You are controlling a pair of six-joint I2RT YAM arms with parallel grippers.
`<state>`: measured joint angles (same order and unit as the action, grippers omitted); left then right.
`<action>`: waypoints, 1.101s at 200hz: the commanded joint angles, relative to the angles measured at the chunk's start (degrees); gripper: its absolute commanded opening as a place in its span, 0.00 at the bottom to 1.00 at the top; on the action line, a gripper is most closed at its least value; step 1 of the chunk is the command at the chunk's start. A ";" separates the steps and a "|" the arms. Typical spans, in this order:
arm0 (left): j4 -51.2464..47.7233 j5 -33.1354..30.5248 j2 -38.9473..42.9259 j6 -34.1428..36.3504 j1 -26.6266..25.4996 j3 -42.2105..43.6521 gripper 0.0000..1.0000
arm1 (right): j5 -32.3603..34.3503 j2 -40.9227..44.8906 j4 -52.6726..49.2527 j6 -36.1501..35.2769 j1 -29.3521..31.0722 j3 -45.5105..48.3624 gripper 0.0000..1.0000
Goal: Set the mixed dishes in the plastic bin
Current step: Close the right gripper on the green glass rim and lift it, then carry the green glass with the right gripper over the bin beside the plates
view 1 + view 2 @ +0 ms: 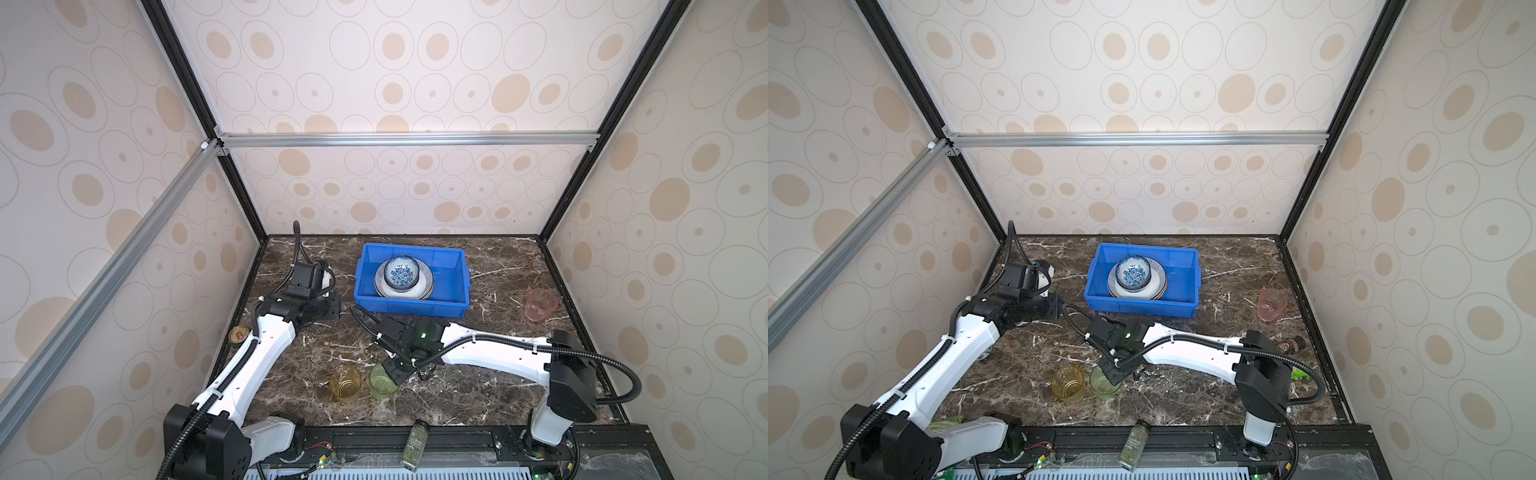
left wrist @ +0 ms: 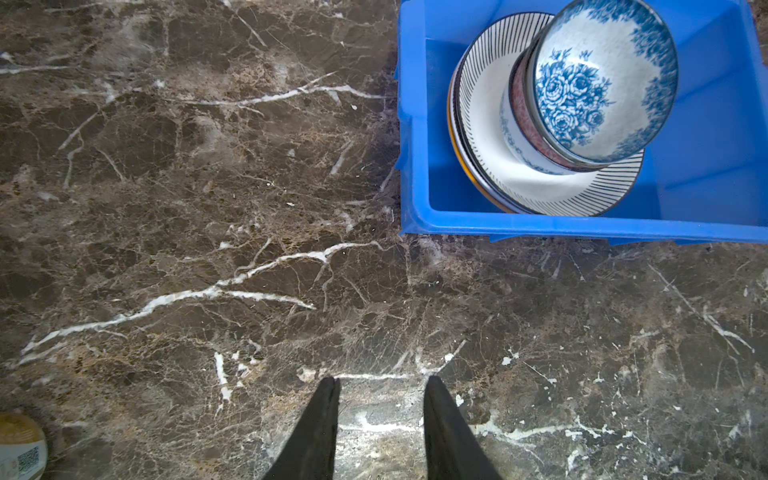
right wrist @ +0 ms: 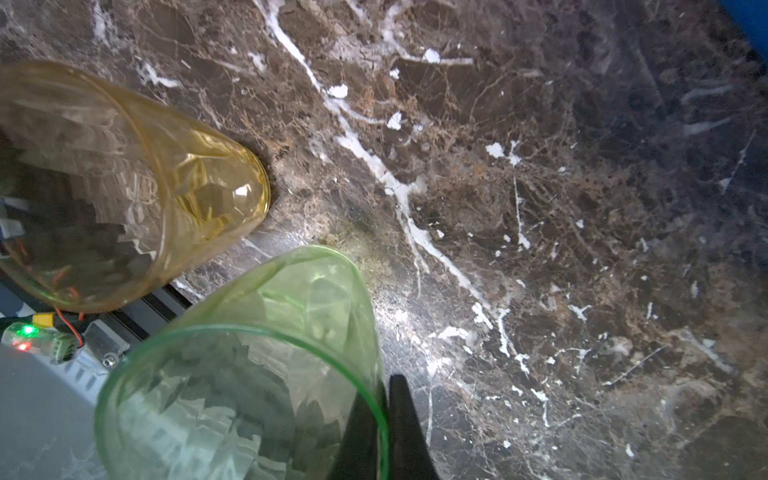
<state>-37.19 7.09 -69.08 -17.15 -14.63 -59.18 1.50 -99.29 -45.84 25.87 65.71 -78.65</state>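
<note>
We see the right gripper [image 3: 384, 390] clamped on the rim of the green tumbler [image 3: 249, 374] — one finger inside the glass, one outside, with the thin wall pinched between them. In both top views the tumbler hangs just under that hand. We cannot tell whether its base rests on the marble table [image 1: 478, 395] or has left it.

Just beside the held glass, on the side away from the right arm, the amber tumbler [image 1: 345, 383] stands upright, close to it but apart. The pink tumbler [image 1: 540, 305] is well apart from this hand, out on its own arm's side of the table.

The left gripper [image 2: 380, 380] hovers over bare marble with its fingers apart and nothing between them. Ahead of its fingertips and off to one side sits the blue bin [image 2: 540, 226] — near, not touching. Inside, the floral bowl [image 2: 602, 79] is nested on other bowls, on the striped-rim plate [image 2: 540, 183], with more plates underneath.

A tin can [image 1: 240, 334] lies behind the left hand, beside that arm.
</note>
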 commanded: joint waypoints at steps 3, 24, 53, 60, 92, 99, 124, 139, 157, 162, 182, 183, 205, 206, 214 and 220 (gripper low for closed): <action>0.88 -0.19 1.49 0.48 -0.37 0.25 0.35 | 0.50 0.19 -0.97 -0.19 -1.40 -1.66 0.00; 1.57 -0.11 1.60 0.36 -0.40 0.90 0.35 | 1.49 1.44 -1.57 -0.18 -2.67 -1.92 0.00; 1.46 0.26 0.63 0.25 -0.33 0.06 0.35 | 4.33 3.39 -4.19 -1.88 -4.76 -2.96 0.00; 1.59 0.58 0.57 0.20 -0.35 -0.15 0.35 | 4.92 3.84 -4.75 -2.40 -5.50 -3.32 0.00; 2.60 0.99 0.52 -0.67 -0.33 -1.19 0.35 | 5.22 6.39 -5.10 -4.78 -9.38 -3.03 0.00; 3.09 1.08 0.43 -1.04 -0.31 -1.42 0.35 | 4.33 6.75 -4.95 -5.27 -10.60 -2.82 0.00; 5.52 1.84 0.29 -2.49 -0.31 -1.69 0.35 | 2.81 7.39 -5.49 -6.64 -14.02 -3.86 0.00; 6.51 2.20 -0.07 -2.85 -0.35 -1.98 0.35 | 3.56 7.92 -5.70 -7.70 -15.11 -4.69 0.00; 6.05 2.12 -1.47 -2.60 -0.31 -2.99 0.35 | 4.51 8.67 -5.85 -8.91 -16.54 -5.18 0.00; 5.91 2.06 -1.83 -2.43 -0.36 -3.25 0.35 | 4.79 8.88 -5.91 -9.24 -16.92 -5.16 0.00; 5.64 1.70 -3.07 -1.98 -0.31 -4.12 0.35 | 5.74 9.58 -6.07 -10.30 -18.60 -5.63 0.00; 5.64 1.70 -3.12 -2.00 -0.35 -4.16 0.35 | 5.72 9.61 -6.08 -10.30 -18.73 -5.68 0.00; 6.02 3.32 -4.31 -1.99 -0.34 -5.18 0.35 | 5.05 10.63 -5.24 -11.11 -20.87 -6.21 0.00; 6.05 3.39 -4.35 -2.04 -0.37 -5.21 0.35 | 5.07 10.70 -5.14 -11.19 -20.97 -6.23 0.00; 6.38 3.82 -4.58 -2.12 -0.44 -5.46 0.35 | 5.21 11.01 -4.43 -11.76 -21.71 -6.21 0.00; 6.43 3.83 -4.70 -2.23 -0.37 -5.74 0.35 | 5.40 11.00 -4.21 -12.19 -22.32 -6.32 0.00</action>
<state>-31.73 9.56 -73.21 -18.85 -14.63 -61.80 6.04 -90.59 -50.70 16.16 45.39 -83.13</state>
